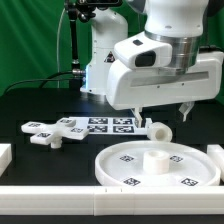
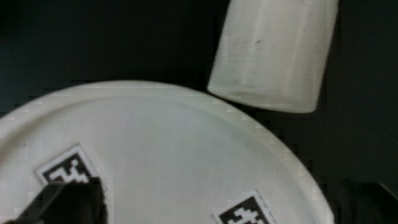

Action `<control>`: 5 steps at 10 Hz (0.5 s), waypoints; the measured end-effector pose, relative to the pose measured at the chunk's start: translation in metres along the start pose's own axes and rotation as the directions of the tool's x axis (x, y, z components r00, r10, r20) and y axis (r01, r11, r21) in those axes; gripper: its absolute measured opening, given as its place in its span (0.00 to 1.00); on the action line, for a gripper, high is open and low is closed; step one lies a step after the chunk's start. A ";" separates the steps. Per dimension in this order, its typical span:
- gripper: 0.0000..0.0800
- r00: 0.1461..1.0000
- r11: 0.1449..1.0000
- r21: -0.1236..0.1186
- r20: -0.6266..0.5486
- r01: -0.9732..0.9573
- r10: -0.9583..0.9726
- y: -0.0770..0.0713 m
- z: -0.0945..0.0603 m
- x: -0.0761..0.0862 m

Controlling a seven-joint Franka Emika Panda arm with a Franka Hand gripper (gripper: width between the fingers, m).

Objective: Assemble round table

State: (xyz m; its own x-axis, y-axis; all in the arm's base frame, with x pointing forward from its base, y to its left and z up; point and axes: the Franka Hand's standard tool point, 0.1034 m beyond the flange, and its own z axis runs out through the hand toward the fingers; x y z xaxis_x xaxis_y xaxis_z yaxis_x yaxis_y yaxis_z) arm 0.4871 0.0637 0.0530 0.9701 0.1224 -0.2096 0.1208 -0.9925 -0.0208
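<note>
Though spread — jaws above disc point(image 1: 100, 168) rim

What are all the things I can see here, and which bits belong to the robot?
Round tabletop disc: one, white with black-and-white tags, just behind the front rail.
Cylinder leg: one, white, lying behind the disc.
Cross base: one, white with tags, toward the exterior view's left.
Marker board: one, white with tags, flat between cross base and leg.
Border rails: three in view, white, front and both sides.
Table: one, black.
Robot arm: one, white, above the table.
Hand: one, open and empty, above the disc.
</note>
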 end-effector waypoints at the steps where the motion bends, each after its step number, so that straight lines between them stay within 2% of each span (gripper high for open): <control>1: 0.81 0.997 0.997 0.014 0.013 -0.074 0.074 -0.003 0.006 -0.004; 3: 0.81 0.998 0.999 0.012 0.028 -0.048 0.047 -0.003 0.007 -0.005; 5: 0.81 0.989 0.998 0.017 0.139 -0.062 0.059 -0.004 0.010 -0.014</control>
State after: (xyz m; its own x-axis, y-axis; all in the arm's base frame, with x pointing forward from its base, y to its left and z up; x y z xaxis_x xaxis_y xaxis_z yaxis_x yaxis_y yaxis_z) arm 0.4708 0.0659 0.0459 0.9369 0.0618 -0.3440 0.0571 -0.9981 -0.0239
